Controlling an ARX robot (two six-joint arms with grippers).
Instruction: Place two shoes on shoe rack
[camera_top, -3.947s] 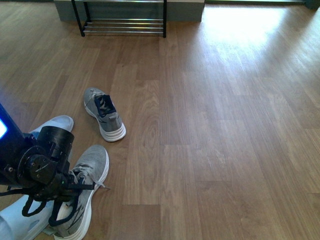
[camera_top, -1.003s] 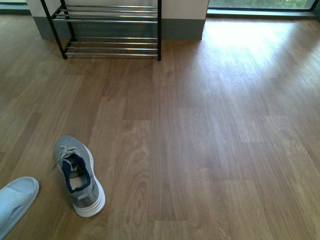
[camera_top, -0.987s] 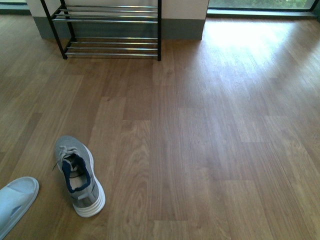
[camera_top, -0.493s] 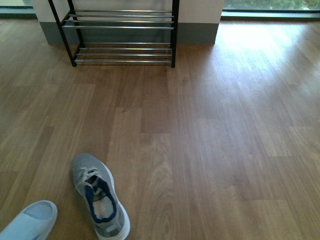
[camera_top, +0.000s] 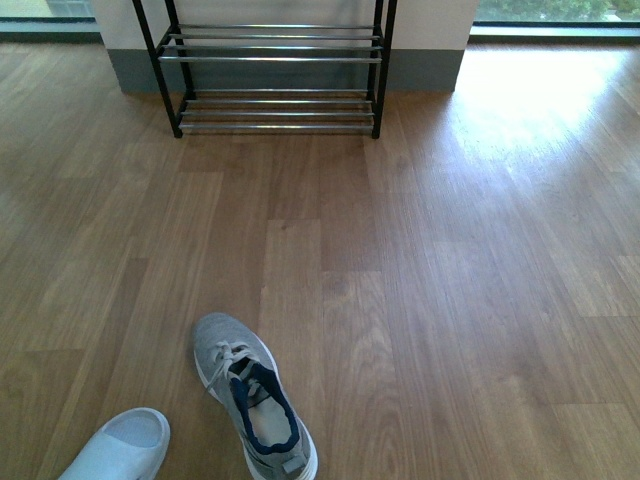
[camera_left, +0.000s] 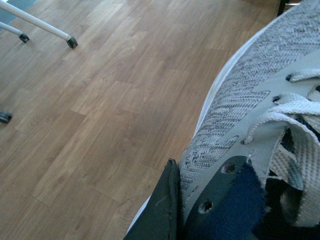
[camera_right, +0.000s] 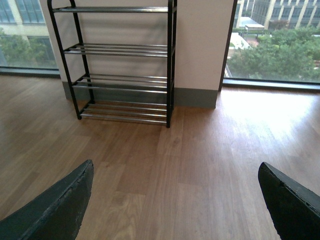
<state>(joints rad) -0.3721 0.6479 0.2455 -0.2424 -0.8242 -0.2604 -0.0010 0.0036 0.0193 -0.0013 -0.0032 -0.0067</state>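
In the left jaws, sneaker (camera_left: 240, 100) half cropped.

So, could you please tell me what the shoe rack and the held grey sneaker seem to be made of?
Black-framed shoe rack: probably metal; bars gleam like chrome. Grey knit sneaker: textile upper, woven ribbing; white sole edge, likely foam.

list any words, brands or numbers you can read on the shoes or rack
None can be read in any view.
grey sneaker on the floor: no lettering visible.
sneaker at the left wrist: knit, eyelets, laces, no lettering.
shoe rack: bare bars, no label.
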